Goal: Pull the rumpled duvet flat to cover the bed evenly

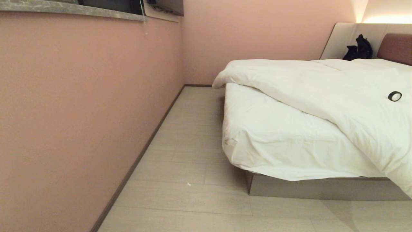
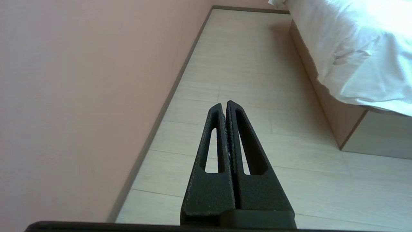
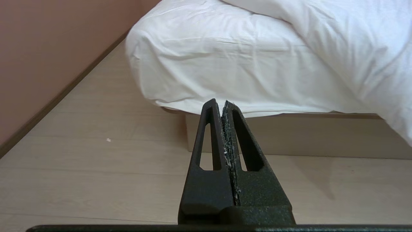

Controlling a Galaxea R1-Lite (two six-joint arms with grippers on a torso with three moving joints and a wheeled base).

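1. Duvet [image 1: 322, 87] seen from the head: it lies slantwise on the bed [image 1: 318, 190], bunched toward the right and far side, its near right part hanging over the foot edge. The near left corner of the sheeted mattress [image 1: 273, 141] is bare. A small black ring [image 1: 395, 96] sits on the duvet at right. A black bag [image 1: 359, 48] rests by the headboard [image 1: 396, 46]. Pink wall [image 1: 80, 112] on the left, pale floor [image 1: 193, 180] between.
2. Left wrist: left gripper [image 2: 224, 103] pressed closed, holding nothing, over the floor between wall and bed.
3. Right wrist: right gripper [image 3: 218, 102] also closed and empty, facing the bed's near left corner.
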